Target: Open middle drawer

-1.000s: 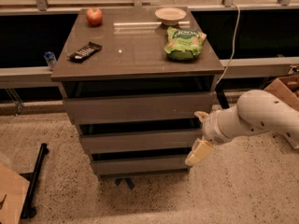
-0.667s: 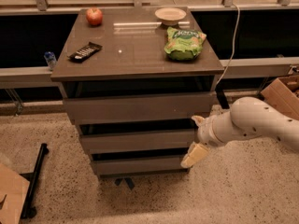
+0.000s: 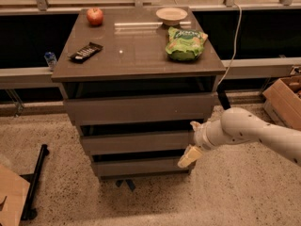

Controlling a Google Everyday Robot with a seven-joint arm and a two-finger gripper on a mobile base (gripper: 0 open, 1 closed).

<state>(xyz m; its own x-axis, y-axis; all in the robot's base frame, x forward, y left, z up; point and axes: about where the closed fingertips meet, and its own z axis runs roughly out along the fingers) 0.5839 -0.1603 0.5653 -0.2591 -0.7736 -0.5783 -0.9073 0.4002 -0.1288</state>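
Right of frame centre, the open gripper (image 3: 188, 144) is at the right end of the middle drawer (image 3: 136, 142), stretched leftward from it.

Cream end effector (image 3: 191, 141) sits beside grey-brown middle drawer (image 3: 136, 142) (red apple (image 3: 95, 16), green bag (image 3: 186, 44)).

Speckled floor (image 3: 235, 192), grey cabinet (image 3: 136, 55), cardboard box (image 3: 284, 100), grey ledge (image 3: 23, 75) behind

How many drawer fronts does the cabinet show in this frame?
3, stacked under the tabletop: top drawer, middle drawer, bottom drawer. None seems hidden. The gripper sits at the middle drawer's right end.
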